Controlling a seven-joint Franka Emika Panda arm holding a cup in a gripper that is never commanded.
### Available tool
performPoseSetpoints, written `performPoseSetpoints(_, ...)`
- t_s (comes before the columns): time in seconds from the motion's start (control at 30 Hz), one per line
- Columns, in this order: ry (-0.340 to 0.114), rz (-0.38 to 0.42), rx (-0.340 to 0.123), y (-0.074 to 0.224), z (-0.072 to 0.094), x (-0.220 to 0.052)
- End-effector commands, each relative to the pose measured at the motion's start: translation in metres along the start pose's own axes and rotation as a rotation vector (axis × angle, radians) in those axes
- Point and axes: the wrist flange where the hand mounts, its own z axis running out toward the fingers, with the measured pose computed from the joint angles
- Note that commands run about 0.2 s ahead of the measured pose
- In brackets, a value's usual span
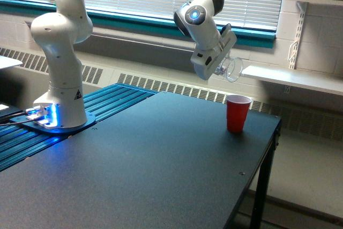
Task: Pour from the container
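The container, a small clear plastic cup (231, 68), hangs in the air tipped on its side, its mouth facing the exterior view's right and slightly down. My gripper (222, 66) is shut on it at the end of the white arm. A red cup (237, 113) stands upright on the black table (139, 175), directly below and a little right of the container, with a gap between them. I cannot see any contents in the container.
The arm's white base (58, 95) stands at the exterior view's left on a blue ribbed mat. The table's right edge (260, 181) drops off just beyond the red cup. A white shelf (300, 79) and window blinds lie behind.
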Motion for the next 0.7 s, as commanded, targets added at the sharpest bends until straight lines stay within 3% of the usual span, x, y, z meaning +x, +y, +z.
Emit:
performPoseSetpoints(0.03,-0.005,0.046,0.077,-0.009,-0.024,0.020)
performPoseSetpoints(0.37,-0.052,0.125,0.084,0.006,-0.018,0.033)
performPoseSetpoints(0.7,-0.049,0.105,0.038,0.019,0.006,0.021)
